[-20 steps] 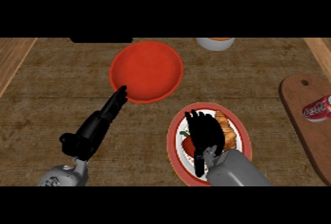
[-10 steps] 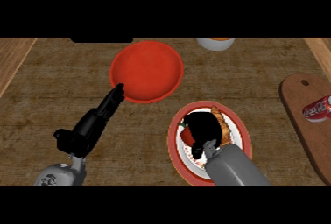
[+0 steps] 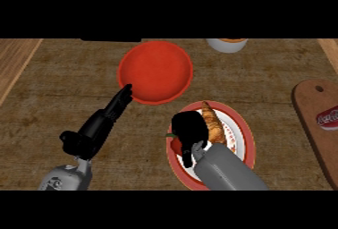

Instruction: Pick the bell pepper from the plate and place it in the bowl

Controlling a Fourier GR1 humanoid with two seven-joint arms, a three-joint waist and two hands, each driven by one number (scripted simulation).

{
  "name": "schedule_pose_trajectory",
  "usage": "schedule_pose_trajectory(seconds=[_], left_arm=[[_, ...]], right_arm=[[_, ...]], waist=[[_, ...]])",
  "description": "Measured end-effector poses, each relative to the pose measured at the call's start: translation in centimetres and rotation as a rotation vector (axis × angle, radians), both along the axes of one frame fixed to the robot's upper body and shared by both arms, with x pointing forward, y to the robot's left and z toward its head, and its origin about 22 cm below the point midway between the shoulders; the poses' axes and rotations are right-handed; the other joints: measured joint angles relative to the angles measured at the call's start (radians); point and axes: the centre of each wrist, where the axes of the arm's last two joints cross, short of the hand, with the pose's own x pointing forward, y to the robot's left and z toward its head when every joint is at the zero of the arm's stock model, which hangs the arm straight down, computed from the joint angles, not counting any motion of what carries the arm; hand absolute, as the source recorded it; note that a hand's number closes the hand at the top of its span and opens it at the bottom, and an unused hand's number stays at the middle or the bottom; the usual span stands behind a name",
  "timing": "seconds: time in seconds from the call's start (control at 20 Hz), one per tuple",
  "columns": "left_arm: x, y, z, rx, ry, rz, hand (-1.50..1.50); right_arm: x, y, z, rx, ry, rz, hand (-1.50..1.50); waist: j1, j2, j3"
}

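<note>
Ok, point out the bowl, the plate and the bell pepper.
bowl (image 3: 157, 68), head view, centre of its red inside.
plate (image 3: 249, 137), head view, bare red rim on its right.
bell pepper (image 3: 176, 144), head view, red flesh showing at the plate's left.

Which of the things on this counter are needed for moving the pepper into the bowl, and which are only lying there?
Needed: red bell pepper, white plate with red rim, round red bowl, black right hand curled over the pepper.
Lying about: brown croissant, wooden cutting board, red cola can, white cup at the far edge.
</note>
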Motion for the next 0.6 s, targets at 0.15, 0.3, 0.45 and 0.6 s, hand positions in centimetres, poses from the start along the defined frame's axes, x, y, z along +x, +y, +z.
schedule_pose_trajectory(seconds=[0.15,0.3,0.45,0.6], left_arm=[[0.5,-1.2,0.4,0.002,-0.01,-0.047,0.0],[0.9,-2.0,0.7,0.001,-0.015,-0.076,0.0],[1.0,-2.2,0.4,0.002,-0.01,-0.091,0.0],[1.2,-2.3,0.3,0.005,-0.008,-0.092,0.0]], right_arm=[[-0.2,2.8,1.6,0.0,-0.03,0.099,1.5],[-0.3,4.7,2.6,0.007,-0.059,0.151,1.5],[-0.1,6.3,3.6,-0.017,-0.118,0.153,1.5],[0.2,7.6,5.0,-0.032,-0.224,0.115,1.5]], waist=[[0.05,0.009,0.001],[0.081,0.014,0.001],[0.094,0.015,0.0],[0.096,0.013,-0.001]])
